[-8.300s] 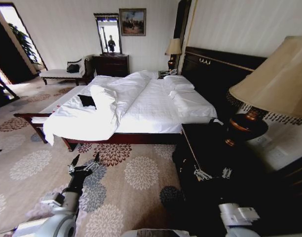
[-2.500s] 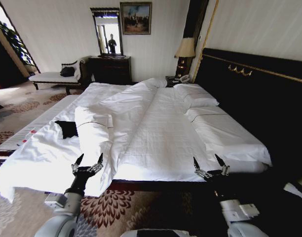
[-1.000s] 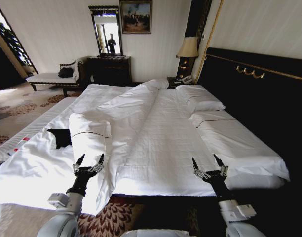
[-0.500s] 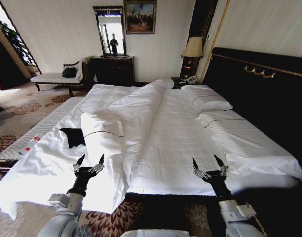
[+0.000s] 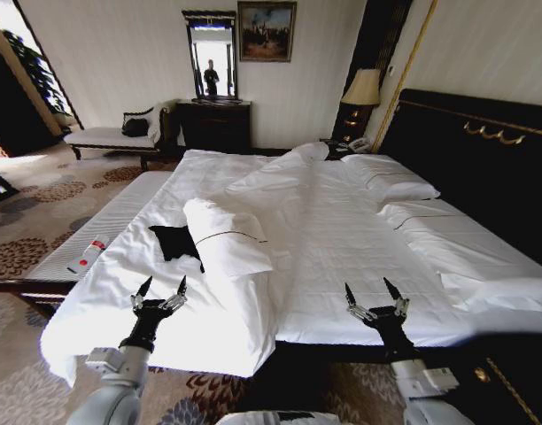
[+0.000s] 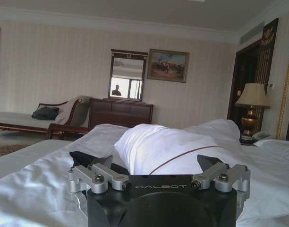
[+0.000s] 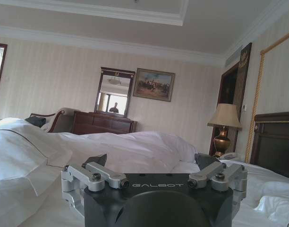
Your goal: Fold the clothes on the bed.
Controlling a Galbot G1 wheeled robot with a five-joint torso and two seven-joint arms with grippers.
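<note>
Left gripper (image 5: 159, 292) and right gripper (image 5: 374, 297) hover at the near edge of the bed (image 5: 360, 248) — jaws apart, empty. The black T-shirt (image 5: 175, 240) lies farther in, left of the rolled duvet (image 5: 225, 237); approach squarely — reach with the left arm first.

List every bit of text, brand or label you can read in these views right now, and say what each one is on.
"GALBOT": on the black body of the left gripper, left wrist view.
"GALBOT": on the black body of the right gripper, right wrist view.
Black T-shirt on the bed: no lettering can be made out.
Small red-and-white item on the bench: any print is too small to read.
</note>
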